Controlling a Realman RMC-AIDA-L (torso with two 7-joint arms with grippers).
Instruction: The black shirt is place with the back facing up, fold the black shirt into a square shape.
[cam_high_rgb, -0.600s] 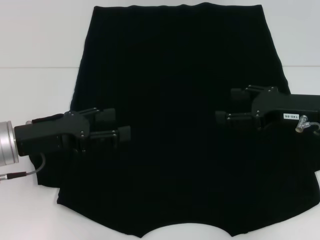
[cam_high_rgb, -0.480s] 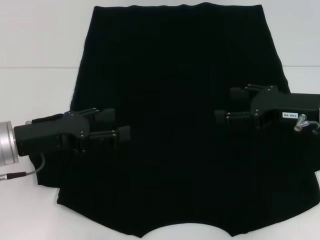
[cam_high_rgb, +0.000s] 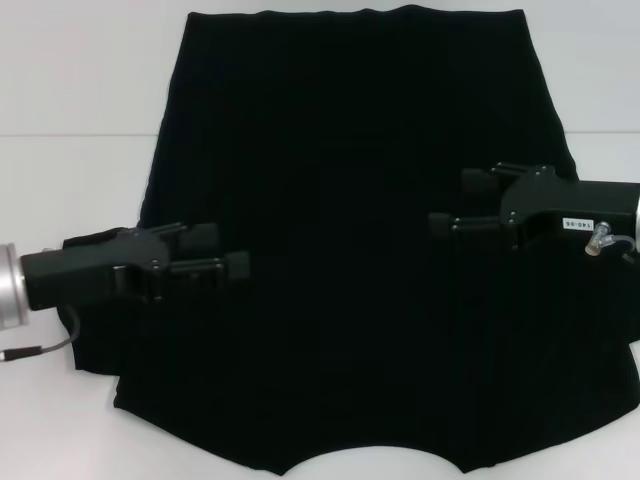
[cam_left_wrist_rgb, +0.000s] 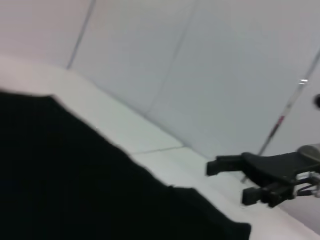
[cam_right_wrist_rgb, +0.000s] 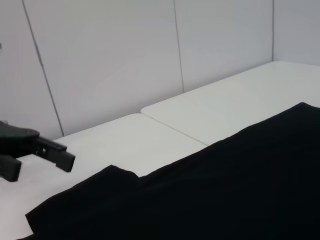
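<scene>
The black shirt lies flat, collar nearest the robot, between open left claw and open right claw.

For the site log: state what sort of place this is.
Probably a lab or test cell, not a home: plain white tables butted together, bare pale panelled walls, and only a black shirt laid flat between the left gripper and right gripper.

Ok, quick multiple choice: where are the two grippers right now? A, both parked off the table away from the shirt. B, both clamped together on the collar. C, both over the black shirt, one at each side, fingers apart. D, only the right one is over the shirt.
C: in the head view the left gripper and the right gripper sit over opposite sides of the spread black shirt, each with its fingers apart and nothing between them.
</scene>
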